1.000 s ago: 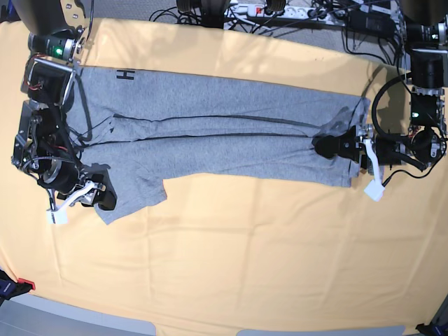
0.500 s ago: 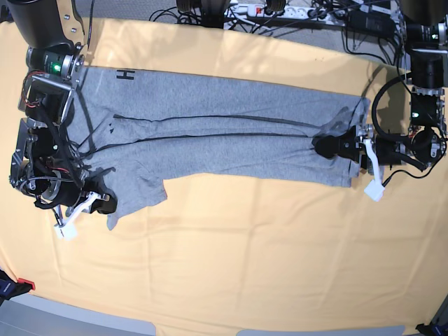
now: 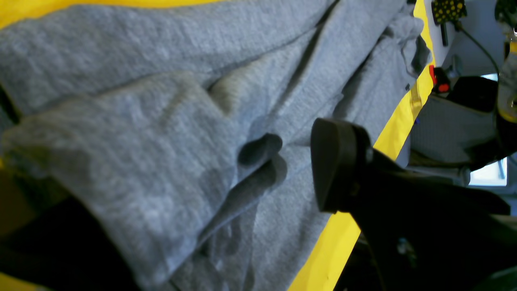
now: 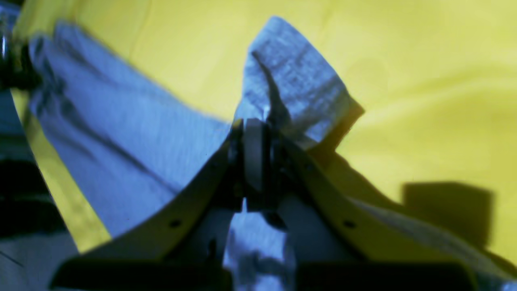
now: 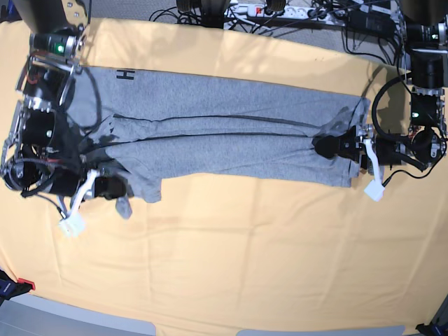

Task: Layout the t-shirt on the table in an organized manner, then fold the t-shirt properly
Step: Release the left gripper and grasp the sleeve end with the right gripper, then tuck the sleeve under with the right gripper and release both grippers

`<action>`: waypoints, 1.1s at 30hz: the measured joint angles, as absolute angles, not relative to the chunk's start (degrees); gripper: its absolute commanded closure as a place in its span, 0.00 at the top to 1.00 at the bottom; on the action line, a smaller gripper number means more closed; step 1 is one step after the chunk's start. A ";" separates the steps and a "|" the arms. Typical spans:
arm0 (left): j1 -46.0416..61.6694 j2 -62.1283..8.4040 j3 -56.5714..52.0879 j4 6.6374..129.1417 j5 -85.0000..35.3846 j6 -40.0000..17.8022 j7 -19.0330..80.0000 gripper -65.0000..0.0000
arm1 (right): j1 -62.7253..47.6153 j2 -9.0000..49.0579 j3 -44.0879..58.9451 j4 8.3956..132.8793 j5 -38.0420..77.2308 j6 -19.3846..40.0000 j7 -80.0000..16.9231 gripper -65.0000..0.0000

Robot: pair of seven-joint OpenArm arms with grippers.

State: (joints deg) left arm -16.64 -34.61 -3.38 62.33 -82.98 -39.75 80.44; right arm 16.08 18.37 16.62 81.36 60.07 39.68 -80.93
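Observation:
The grey t-shirt (image 5: 224, 133) lies stretched in a long band across the far half of the table (image 5: 245, 259), with a black letter (image 5: 124, 74) at its far left. My right gripper (image 5: 112, 189) is shut on a corner of cloth at the shirt's left end. In the right wrist view the fingers (image 4: 254, 161) pinch a raised fold of the shirt (image 4: 291, 93). My left gripper (image 5: 330, 147) sits on the shirt's right end. In the left wrist view one black finger (image 3: 339, 161) stands apart from the bunched cloth (image 3: 153, 153). The other finger is hidden under it.
Cables and a power strip (image 5: 280, 10) run along the table's far edge. The arm bases stand at the far left (image 5: 49, 49) and far right (image 5: 427, 63). A small red object (image 5: 24, 283) sits at the near left corner.
My right gripper has carried the shirt's lower left corner right and inward, and lifted it, but the flap that stuck out toward me still hangs down on the near side. The left arm has not moved.

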 measured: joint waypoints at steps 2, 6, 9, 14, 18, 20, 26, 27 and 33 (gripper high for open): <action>-16.73 -34.63 -3.38 62.33 -82.76 -39.75 80.44 0.66 | 13.17 18.55 16.60 86.06 60.12 39.68 -80.79 0.00; -16.80 -34.63 -3.38 62.35 -82.72 -39.75 80.42 0.66 | 7.11 19.79 16.62 94.50 60.45 39.68 -80.97 0.00; -16.82 -34.63 -3.38 62.35 -82.61 -39.75 80.42 0.66 | 3.05 21.12 16.80 100.22 60.20 39.70 -81.14 0.00; -16.82 -34.63 -3.38 62.33 -82.61 -39.75 80.42 0.66 | -3.75 22.04 19.73 108.14 60.47 39.70 -81.03 0.00; -16.82 -34.63 -3.38 62.35 -82.56 -39.75 80.42 0.66 | -7.86 22.06 23.22 112.81 60.51 39.70 -81.08 0.00; -16.82 -34.63 -3.38 62.33 -82.59 -39.72 80.40 0.66 | -9.54 22.06 25.02 114.30 60.58 39.70 -80.99 0.00; -16.82 -34.63 -3.38 62.33 -82.54 -39.75 80.42 0.66 | -14.26 22.06 28.29 114.58 66.48 39.70 -81.06 0.00; -16.82 -34.63 -3.38 62.33 -82.56 -39.75 80.42 0.66 | -14.94 22.06 28.29 114.58 67.18 39.70 -81.08 0.00; -17.15 -35.33 -3.38 62.35 -82.63 -39.75 80.64 0.66 | -16.73 22.09 28.29 114.58 67.55 39.70 -81.03 0.00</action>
State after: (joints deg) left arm -17.15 -35.33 -3.38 62.35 -82.63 -39.75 80.64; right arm -16.73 22.09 28.29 114.58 67.55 39.70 -81.03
